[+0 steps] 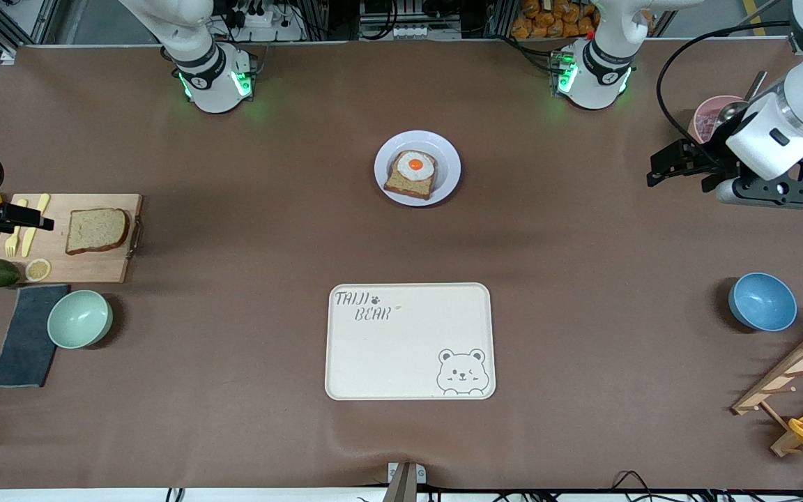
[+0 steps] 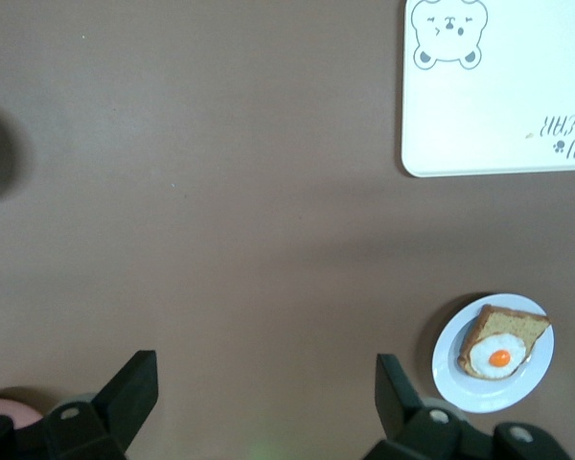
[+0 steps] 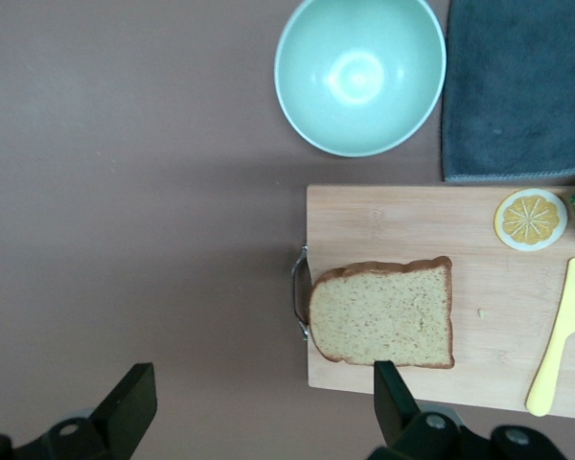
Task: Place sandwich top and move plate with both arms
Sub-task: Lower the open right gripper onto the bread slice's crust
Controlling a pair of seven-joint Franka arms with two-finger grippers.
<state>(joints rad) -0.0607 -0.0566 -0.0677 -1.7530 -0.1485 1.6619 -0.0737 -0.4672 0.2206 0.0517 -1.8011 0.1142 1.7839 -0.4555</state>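
Right gripper (image 3: 259,407) spread wide, empty, hovering over the wooden cutting board (image 1: 95,261) at the right arm's end of the table. Sandwich top (image 1: 97,230) flat on that board, beside a yellow knife (image 1: 34,224) and lemon slice (image 1: 37,269). Plate (image 1: 443,157) mid-table, carrying the egg-topped bread (image 1: 412,174), farther from the front camera than the bear-print tray (image 1: 373,362). Left gripper (image 2: 264,398) likewise wide, empty, waiting at the left arm's end.
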